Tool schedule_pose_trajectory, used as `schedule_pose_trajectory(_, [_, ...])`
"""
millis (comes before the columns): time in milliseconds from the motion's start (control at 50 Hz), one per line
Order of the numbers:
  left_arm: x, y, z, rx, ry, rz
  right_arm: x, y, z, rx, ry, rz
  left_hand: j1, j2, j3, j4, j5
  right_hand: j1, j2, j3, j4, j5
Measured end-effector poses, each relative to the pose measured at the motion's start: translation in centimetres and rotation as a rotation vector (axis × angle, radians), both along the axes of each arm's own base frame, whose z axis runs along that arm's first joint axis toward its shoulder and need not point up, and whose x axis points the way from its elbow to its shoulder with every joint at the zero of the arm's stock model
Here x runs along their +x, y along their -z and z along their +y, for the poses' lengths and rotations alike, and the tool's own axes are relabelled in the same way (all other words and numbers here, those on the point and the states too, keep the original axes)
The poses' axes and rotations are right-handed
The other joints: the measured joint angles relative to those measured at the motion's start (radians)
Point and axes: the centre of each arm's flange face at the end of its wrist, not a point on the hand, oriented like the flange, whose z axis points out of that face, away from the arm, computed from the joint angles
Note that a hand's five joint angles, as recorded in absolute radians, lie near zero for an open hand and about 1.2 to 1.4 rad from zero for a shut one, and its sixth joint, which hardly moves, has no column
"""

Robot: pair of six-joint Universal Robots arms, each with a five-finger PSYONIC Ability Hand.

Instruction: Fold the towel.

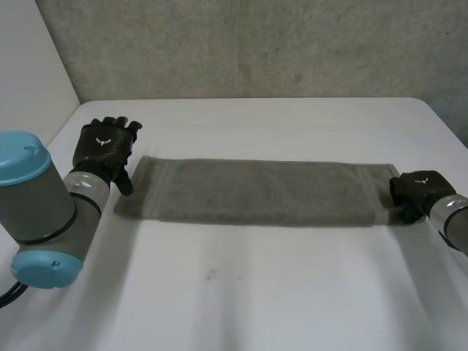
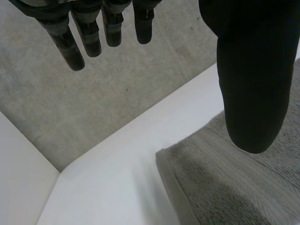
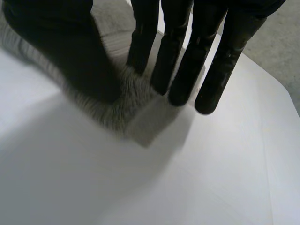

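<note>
Towel point(image 1: 256, 191) lies as a long strip on the tabletop point(image 1: 292, 292) (end fold still due); left hand point(image 1: 106, 146) hovers open, right hand point(image 1: 417, 191) partly closed, seemingly pinching the towel, at opposite ends.

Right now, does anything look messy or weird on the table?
Nothing stands out. The towel lies flat and straight on the table, with the left hand by one end and the right hand at the other.

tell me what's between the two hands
The towel, flat on the table, fills the stretch from left hand to right hand, as the head view shows.
</note>
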Motion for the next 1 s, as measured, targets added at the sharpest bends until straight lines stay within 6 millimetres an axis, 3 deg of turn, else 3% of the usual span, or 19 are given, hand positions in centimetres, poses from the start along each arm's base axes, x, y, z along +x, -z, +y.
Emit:
schedule_pose_trajectory(20, [0.0, 0.2, 0.1, 0.006, 0.000, -0.002, -0.3, 0.3, -0.3, -0.006, 0.006, 0.005, 0.000, 0.000, 0.000, 0.000, 0.000, 0.245, 0.334, 0.327, 0.333, 0.327])
schedule_pose_trajectory(180, [0.1, 0.6, 0.3, 0.020, -0.001, -0.009, -2.6, 0.2, -1.8, -0.057, 0.060, 0.109, 0.000, 0.000, 0.000, 0.000, 0.000, 0.247, 0.363, 0.369, 0.382, 0.358])
schedule_pose_trajectory(320, [0.3, 0.5, 0.5, 0.021, -0.006, -0.009, -6.8, -2.0, -3.6, -0.141, 0.164, 0.278, 0.000, -0.001, 0.000, 0.000, 0.000, 0.247, 0.363, 0.369, 0.382, 0.368])
schedule_pose_trajectory(440, [0.5, 0.4, 0.7, 0.022, -0.010, -0.009, -7.3, -4.2, -4.5, -0.211, 0.191, 0.290, 0.000, -0.001, 0.000, 0.000, 0.000, 0.247, 0.363, 0.369, 0.382, 0.371])
schedule_pose_trajectory(540, [0.9, 0.2, 0.9, 0.019, -0.018, -0.008, -2.9, -8.0, -4.3, -0.328, 0.117, 0.185, 0.000, -0.001, 0.000, 0.000, 0.000, 0.247, 0.363, 0.370, 0.382, 0.376])
schedule_pose_trajectory(660, [1.4, -0.7, 1.2, 0.001, -0.030, 0.004, 7.1, -10.6, -1.4, -0.417, -0.135, 0.034, 0.000, -0.001, 0.000, -0.001, 0.000, 0.247, 0.363, 0.383, 0.382, 0.378])
schedule_pose_trajectory(680, [1.5, -1.0, 1.2, -0.005, -0.034, 0.011, 10.4, -10.6, 0.1, -0.431, -0.237, -0.002, 0.000, -0.001, 0.000, -0.001, 0.000, 0.247, 0.363, 0.383, 0.382, 0.378])
schedule_pose_trajectory(700, [1.6, -1.1, 1.3, -0.008, -0.035, 0.015, 11.6, -10.6, 0.7, -0.436, -0.275, -0.014, 0.000, -0.001, 0.000, -0.001, 0.000, 0.247, 0.363, 0.383, 0.382, 0.378])
schedule_pose_trajectory(760, [1.7, -1.5, 1.4, -0.013, -0.039, 0.028, 15.4, -10.2, 2.7, -0.448, -0.401, -0.051, 0.000, -0.001, 0.000, -0.001, 0.000, 0.247, 0.363, 0.384, 0.382, 0.378])
schedule_pose_trajectory(780, [1.8, -1.6, 1.4, -0.016, -0.041, 0.037, 18.1, -9.7, 4.5, -0.455, -0.497, -0.077, 0.000, -0.001, 0.000, -0.001, 0.000, 0.247, 0.363, 0.384, 0.382, 0.380])
schedule_pose_trajectory(840, [1.9, -1.9, 1.6, -0.015, -0.044, 0.060, 22.9, -7.8, 8.3, -0.457, -0.683, -0.122, 0.000, -0.001, 0.000, -0.001, 0.000, 0.247, 0.363, 0.383, 0.382, 0.379])
schedule_pose_trajectory(920, [1.9, -1.8, 1.8, -0.007, -0.045, 0.076, 26.4, -4.7, 11.8, -0.434, -0.836, -0.151, 0.000, -0.001, 0.000, -0.001, 0.000, 0.247, 0.363, 0.384, 0.382, 0.380])
schedule_pose_trajectory(1000, [1.9, -1.6, 2.0, 0.002, -0.041, 0.079, 28.0, -2.3, 14.0, -0.399, -0.909, -0.157, 0.000, -0.001, 0.000, -0.001, 0.000, 0.247, 0.363, 0.384, 0.382, 0.380])
